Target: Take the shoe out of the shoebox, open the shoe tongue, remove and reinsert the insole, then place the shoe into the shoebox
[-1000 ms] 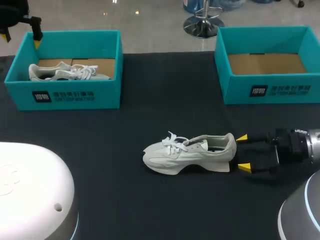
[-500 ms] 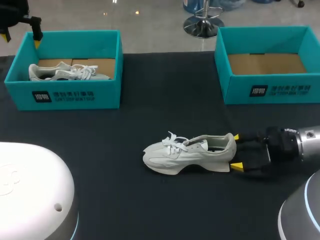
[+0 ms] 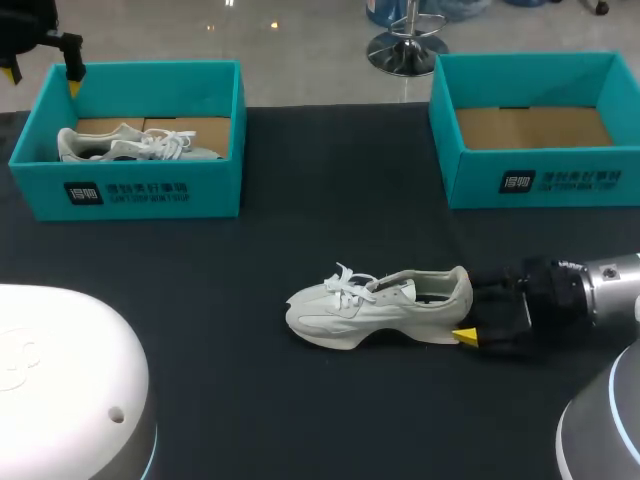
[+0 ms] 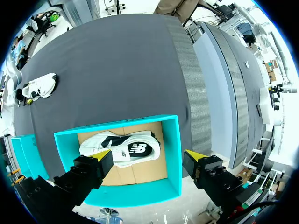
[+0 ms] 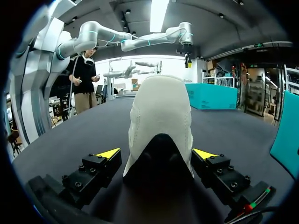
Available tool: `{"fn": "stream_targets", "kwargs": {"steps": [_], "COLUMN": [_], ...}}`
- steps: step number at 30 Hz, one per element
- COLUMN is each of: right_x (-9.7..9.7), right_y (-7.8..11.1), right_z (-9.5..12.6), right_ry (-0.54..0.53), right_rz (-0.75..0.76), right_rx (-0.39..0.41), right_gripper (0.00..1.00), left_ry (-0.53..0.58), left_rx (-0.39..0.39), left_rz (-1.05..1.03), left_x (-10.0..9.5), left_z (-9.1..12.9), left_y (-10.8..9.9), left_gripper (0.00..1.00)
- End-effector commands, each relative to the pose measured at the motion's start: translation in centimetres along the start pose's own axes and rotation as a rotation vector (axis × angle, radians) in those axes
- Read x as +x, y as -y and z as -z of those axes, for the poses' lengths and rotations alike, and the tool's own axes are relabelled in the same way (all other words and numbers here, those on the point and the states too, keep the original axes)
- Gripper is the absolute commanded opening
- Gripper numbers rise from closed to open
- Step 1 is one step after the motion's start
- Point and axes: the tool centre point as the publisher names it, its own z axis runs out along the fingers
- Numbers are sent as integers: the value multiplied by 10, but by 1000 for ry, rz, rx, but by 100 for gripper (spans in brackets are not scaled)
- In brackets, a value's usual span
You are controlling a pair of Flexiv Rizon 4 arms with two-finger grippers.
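Your right pincer (image 3: 468, 308) sits low on the tabletop (image 3: 300, 220) at the heel of the white sneaker (image 3: 375, 305). It is released. In its wrist view the yellow-tipped fingers (image 5: 106, 153) stand spread to either side of the heel and nothing is clamped between them. How close each tip comes to the heel is hard to judge.

Your left pincer (image 4: 147, 156) hangs high over the left shoebox (image 3: 130, 185), also released, with its fingers wide apart and holding nothing.

The dark tabletop carries two teal shoeboxes along its far side. The left shoebox holds a second sneaker (image 3: 130, 145), which lies on its side on the cardboard floor. The right shoebox (image 3: 540, 180) shows only its bare cardboard floor.

The white sneaker lies on the tabletop, out of both boxes and nearer to you than either. It is somewhat closer to the right shoebox. It rests on its sole with the toe toward your left and the heel toward your right pincer. Its laces are loose over the tongue.
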Motion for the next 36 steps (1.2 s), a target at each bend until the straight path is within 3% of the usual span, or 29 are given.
{"fn": "stream_targets", "kwargs": {"steps": [1, 13, 14, 15, 16, 17, 36], "right_x": [-4, -4, -4, -4, -4, -4, -4], "right_y": [3, 9, 10, 10, 11, 11, 11], "right_z": [-8, -17, -18, -18, -18, -18, -19], "right_ry": [-10, -19, -19, -15, -13, -13, -8], "right_rz": [-2, -18, -18, -17, -17, -14, -3], "right_rx": [-3, -11, -12, -14, -13, -18, -11], "right_gripper": [100, 100, 93, 44, 7, 0, 0], "left_ry": [-1, -1, -1, -1, -1, -1, -1], "left_rx": [-3, -3, -3, -3, -3, -3, -3], "left_rz": [-1, -1, -1, -1, -1, -1, -1], "left_x": [0, 0, 0, 0, 0, 0, 0], "left_z": [0, 0, 0, 0, 0, 0, 0], "left_y": [1, 1, 1, 1, 1, 1, 1], "left_gripper": [100, 100, 100, 100, 100, 100, 100]}}
